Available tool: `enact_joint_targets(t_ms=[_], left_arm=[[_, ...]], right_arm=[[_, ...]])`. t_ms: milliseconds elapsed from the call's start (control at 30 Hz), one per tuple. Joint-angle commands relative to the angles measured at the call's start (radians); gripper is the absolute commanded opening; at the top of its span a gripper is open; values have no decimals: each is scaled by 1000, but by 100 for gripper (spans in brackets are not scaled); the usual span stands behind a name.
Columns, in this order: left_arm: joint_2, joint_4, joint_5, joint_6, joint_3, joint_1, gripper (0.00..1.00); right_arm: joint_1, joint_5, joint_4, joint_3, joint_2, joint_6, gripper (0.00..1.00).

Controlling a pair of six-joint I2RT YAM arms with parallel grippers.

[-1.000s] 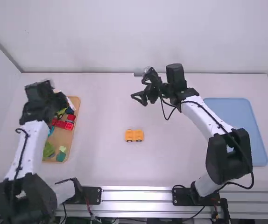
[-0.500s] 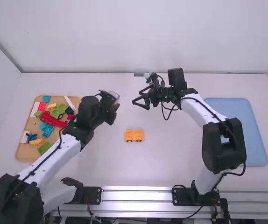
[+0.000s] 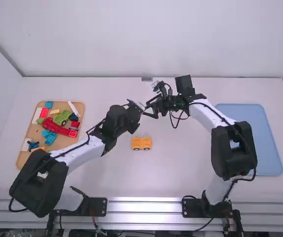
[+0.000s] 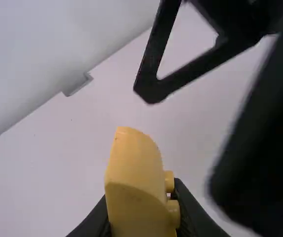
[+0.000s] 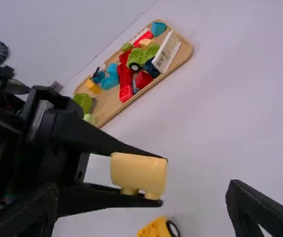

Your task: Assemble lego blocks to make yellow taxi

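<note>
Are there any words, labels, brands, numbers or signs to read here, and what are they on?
None that I can read: no lettering can be made out on the held yellow block, the wheeled base, the wooden tray or the blue tray.

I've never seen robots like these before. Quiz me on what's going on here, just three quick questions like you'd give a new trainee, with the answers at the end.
1. Multiple choice: where on the white table does the yellow-orange piece with wheels stand?
A) on the wooden tray
B) directly on the tabletop
C) on the blue tray

2. True or false: the left arm's claw grips a yellow block.

3. Fill in the blank: the fingers of the right arm's claw are ____ (open or shut).

Key: 1 B; 2 true; 3 open.
</note>
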Motion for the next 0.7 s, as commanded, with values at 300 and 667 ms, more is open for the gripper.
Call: enact_joint_targets(t_ms=[300,667], left_arm=[[2,37,30,-48,-9,-8,2],[16,97,-64,-106,-9,-9,2]], right_arm=[[16,-106,66,26,71,37,85],[28,-123,113,29,66,38,78]])
